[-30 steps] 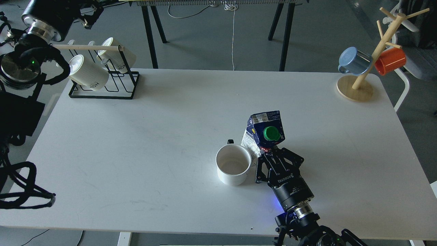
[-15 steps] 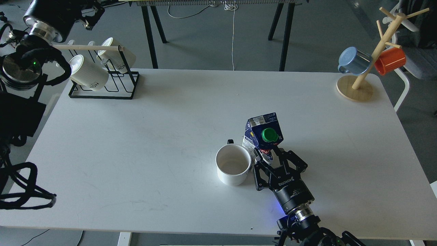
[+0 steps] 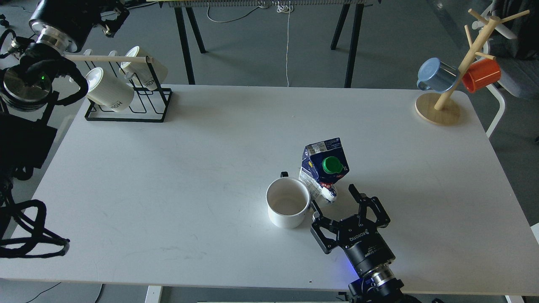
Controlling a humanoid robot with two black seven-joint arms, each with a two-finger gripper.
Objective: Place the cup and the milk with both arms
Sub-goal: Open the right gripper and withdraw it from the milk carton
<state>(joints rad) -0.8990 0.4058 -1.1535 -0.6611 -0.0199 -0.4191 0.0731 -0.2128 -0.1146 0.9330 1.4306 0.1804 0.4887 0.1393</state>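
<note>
The plain white cup (image 3: 287,202) stands upright on the white table (image 3: 189,168), just right of centre near the front, its small dark handle at the back. The dented dark-blue and white milk carton (image 3: 324,168) with a green cap stands right behind and to the right of the cup, touching or nearly touching it. My right gripper (image 3: 334,204) is open and empty, just in front of the carton, its fingers spread apart and clear of it. My left arm is raised at the far left; its gripper's fingers cannot be made out.
A black wire rack (image 3: 128,105) with smooth white mugs (image 3: 108,89) stands at the back left. A wooden mug tree (image 3: 452,75) with a blue mug (image 3: 436,75) and an orange mug (image 3: 481,75) stands at the back right.
My right gripper has let go of the milk carton, opened and drawn back towards the front edge. The carton has settled onto the table beside the cup.
</note>
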